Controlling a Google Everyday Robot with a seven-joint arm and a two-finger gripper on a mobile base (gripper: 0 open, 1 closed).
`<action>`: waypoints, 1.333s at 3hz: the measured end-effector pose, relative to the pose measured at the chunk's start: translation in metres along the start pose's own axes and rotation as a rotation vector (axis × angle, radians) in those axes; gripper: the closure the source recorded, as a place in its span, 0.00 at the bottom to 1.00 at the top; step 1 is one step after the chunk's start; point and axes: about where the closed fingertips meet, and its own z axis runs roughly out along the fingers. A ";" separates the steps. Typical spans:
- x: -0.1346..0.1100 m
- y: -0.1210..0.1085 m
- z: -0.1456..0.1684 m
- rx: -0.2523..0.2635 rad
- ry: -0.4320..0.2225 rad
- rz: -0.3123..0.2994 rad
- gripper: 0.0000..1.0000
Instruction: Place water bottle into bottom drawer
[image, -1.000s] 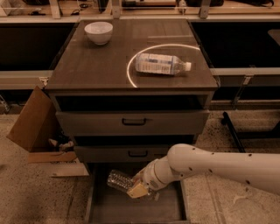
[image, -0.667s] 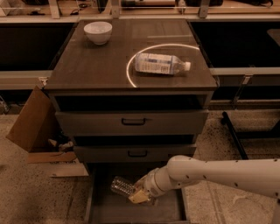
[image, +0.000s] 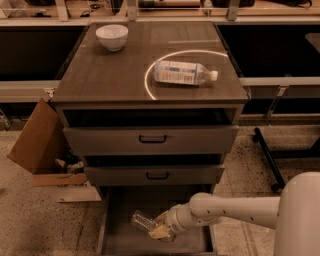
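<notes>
Pincer (image: 161, 231) loosening round crinkled clear plastic water bottle (image: 141, 220), low inside wide boxy bottom drawer (image: 122, 243)

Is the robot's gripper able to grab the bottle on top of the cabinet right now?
Probably not now. The gripper is down in the bottom drawer, loosening round the water bottle, and two drawers jut out between it and the labelled bottle on top.

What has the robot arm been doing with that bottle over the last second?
The gripper, round the water bottle, has carried it lower into the open bottom drawer, and the arm has sunk with it. It is now starting to let the bottle go. The other bottle and the white bowl on the cabinet and the cardboard box stayed put.
</notes>
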 end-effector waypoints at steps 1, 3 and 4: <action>0.024 -0.026 0.047 -0.029 0.004 0.025 0.50; 0.033 -0.053 0.071 -0.037 -0.006 0.035 0.04; 0.039 -0.058 0.063 -0.030 -0.003 0.046 0.00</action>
